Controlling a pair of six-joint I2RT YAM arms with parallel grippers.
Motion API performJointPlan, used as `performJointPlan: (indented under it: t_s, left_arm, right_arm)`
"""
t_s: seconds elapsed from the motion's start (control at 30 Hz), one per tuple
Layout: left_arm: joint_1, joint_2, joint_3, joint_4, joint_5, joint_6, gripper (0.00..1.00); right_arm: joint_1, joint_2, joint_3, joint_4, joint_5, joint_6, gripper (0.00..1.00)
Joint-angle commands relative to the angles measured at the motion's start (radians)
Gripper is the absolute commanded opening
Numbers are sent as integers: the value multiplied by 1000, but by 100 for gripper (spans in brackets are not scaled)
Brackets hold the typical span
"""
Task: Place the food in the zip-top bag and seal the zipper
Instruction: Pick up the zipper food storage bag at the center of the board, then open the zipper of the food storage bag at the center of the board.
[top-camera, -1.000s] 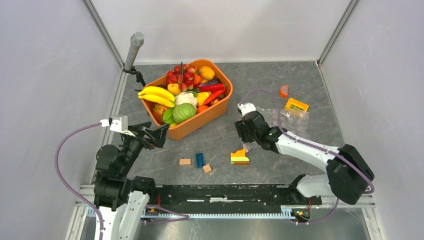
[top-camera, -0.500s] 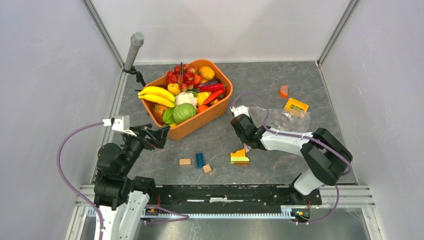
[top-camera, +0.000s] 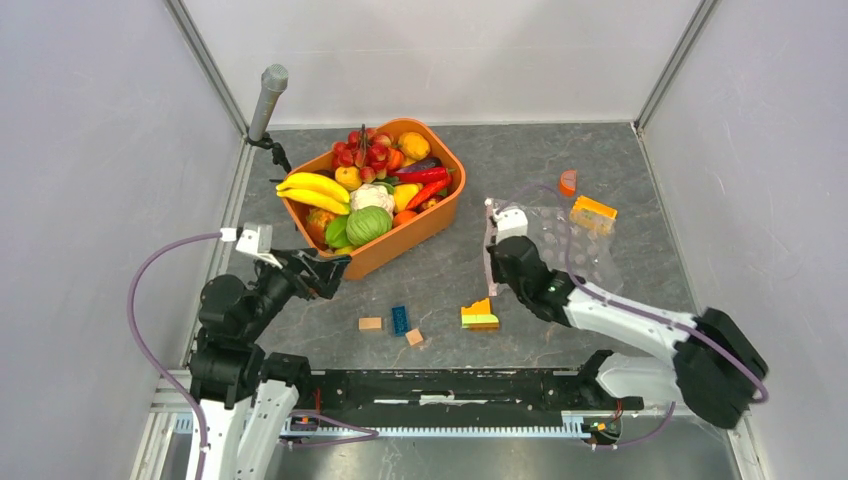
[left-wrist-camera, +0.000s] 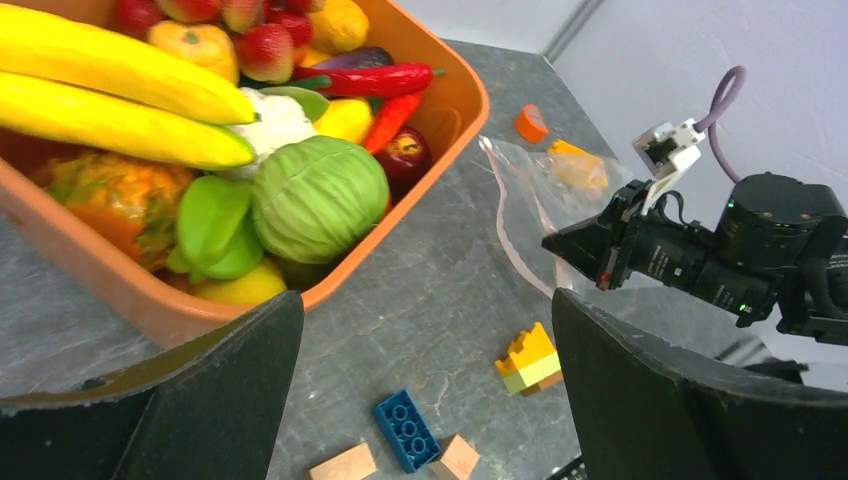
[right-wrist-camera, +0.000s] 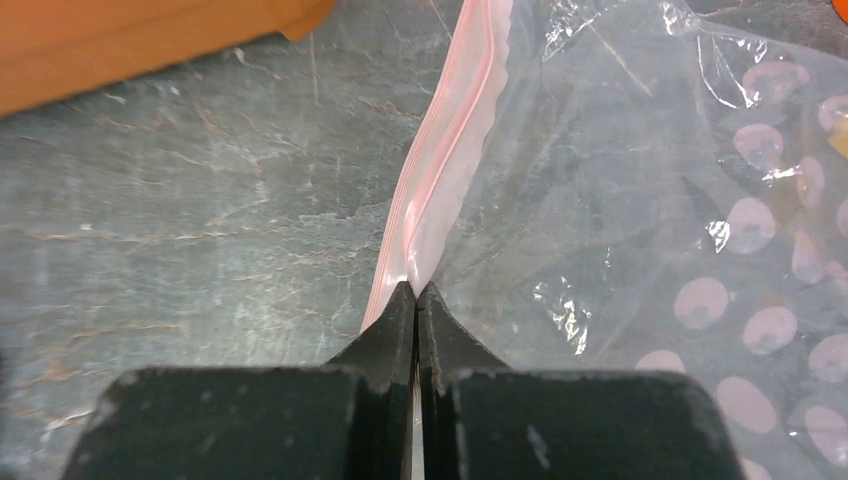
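The food, with bananas (top-camera: 312, 188), a green cabbage (top-camera: 368, 224) and a white cauliflower (top-camera: 372, 196), is piled in the orange tub (top-camera: 447, 205). To its right the clear zip-top bag (top-camera: 560, 245) lies crinkled on the table. My right gripper (top-camera: 492, 268) is shut on the bag's left edge. In the right wrist view its tips (right-wrist-camera: 416, 290) pinch the pale pink zipper (right-wrist-camera: 450, 170). No slider tab shows. My left gripper (top-camera: 335, 268) hovers open by the tub's near corner. In its wrist view the gripper (left-wrist-camera: 425, 300) holds nothing.
Near the front lie a blue block (top-camera: 400, 319), two wooden blocks (top-camera: 370, 323) and a yellow-green block stack (top-camera: 480, 315). An orange-yellow block (top-camera: 593, 213) sits at the bag's far side. An orange half-disc (top-camera: 568, 182) lies behind it. A microphone (top-camera: 268, 100) stands back left.
My right gripper has gone from open to shut on the bag's pink strip, and its arm has swung out to the right. The left gripper has edged slightly rightward, still open.
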Motion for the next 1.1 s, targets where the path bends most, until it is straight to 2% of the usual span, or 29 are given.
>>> performJointPlan:
  t_s: [0.0, 0.13, 0.23, 0.33, 0.5, 0.57, 0.63, 0.8, 0.97, 1.07]
  left_arm:
    - [5, 80, 22, 105, 228, 0, 100]
    - [-7, 194, 45, 150, 330, -27, 100]
    - [-74, 231, 60, 160, 290, -20, 100]
    - [-237, 288, 68, 159, 161, -4, 94]
    - [-648, 462, 90, 181, -182, 26, 92]
    - [-766, 551, 105, 223, -274, 23, 92]
    - [-837, 630, 106, 305, -318, -2, 90]
    - [-885, 819, 108, 471, -348, -85, 78]
    - [-886, 911, 81, 676, -352, -162, 79]
    - [-886, 959, 90, 740, -371, -183, 80]
  right_arm:
    - [1, -183, -126, 173, -46, 46, 0]
    - [-2, -320, -214, 229, -73, 87, 0]
    - [-3, -397, -256, 247, -81, 114, 0]
    - [-3, -472, -305, 287, -100, 157, 0]
    - [-2, -546, -346, 307, -120, 202, 0]
    - [-2, -570, -350, 306, -123, 205, 0]
    - [-2, -597, -351, 290, -125, 215, 0]
    - [-2, -680, -366, 263, -148, 248, 0]
    - [-2, -756, -362, 201, -161, 255, 0]
    - [-6, -798, -358, 172, -185, 254, 0]
